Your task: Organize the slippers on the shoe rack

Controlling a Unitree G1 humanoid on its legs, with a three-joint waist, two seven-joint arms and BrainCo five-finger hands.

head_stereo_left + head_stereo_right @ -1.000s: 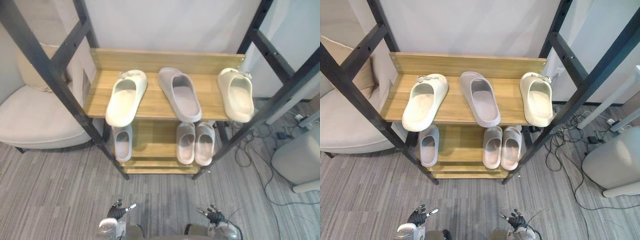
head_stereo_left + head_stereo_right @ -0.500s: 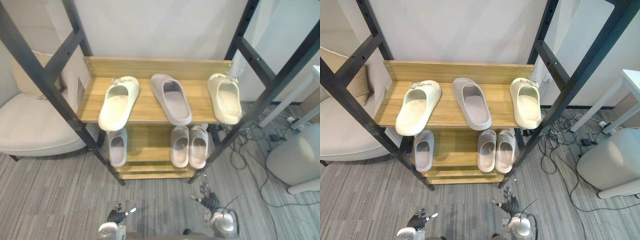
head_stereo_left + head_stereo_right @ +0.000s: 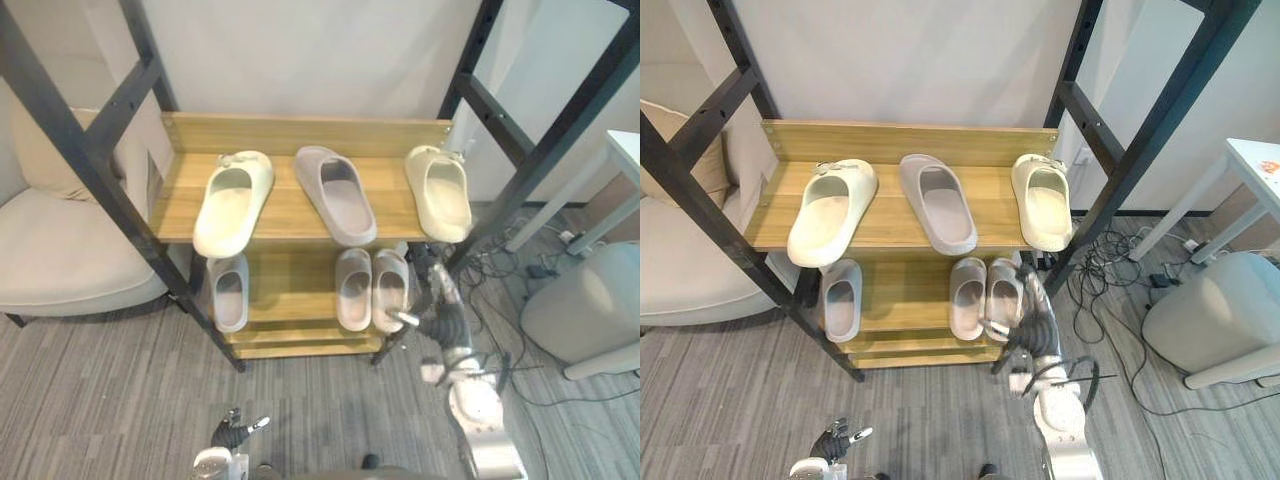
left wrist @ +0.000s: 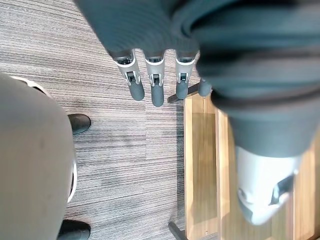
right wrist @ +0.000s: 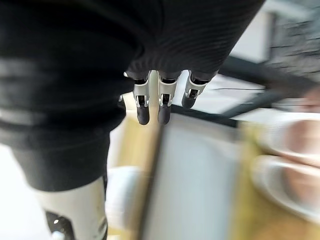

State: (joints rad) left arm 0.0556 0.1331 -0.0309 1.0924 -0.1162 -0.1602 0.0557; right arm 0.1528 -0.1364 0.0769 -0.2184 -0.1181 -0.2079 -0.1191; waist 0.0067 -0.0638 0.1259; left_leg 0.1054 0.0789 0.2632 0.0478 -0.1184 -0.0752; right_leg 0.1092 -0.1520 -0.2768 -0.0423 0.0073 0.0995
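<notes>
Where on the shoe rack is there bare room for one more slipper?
Lower shelf: bare wood between the single grey slipper and the grey pair. Top shelf: narrower strips either side of the middle grey slipper. Crowded at the pair's right, where the right hand is.

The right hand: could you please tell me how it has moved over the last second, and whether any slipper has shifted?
The right hand has risen from low near the floor and reached forward to the lower shelf, beside the grey pair. Its fingers are straight and hold nothing. The left hand stays low and open. The slippers lie as before; the camera itself has shifted.
</notes>
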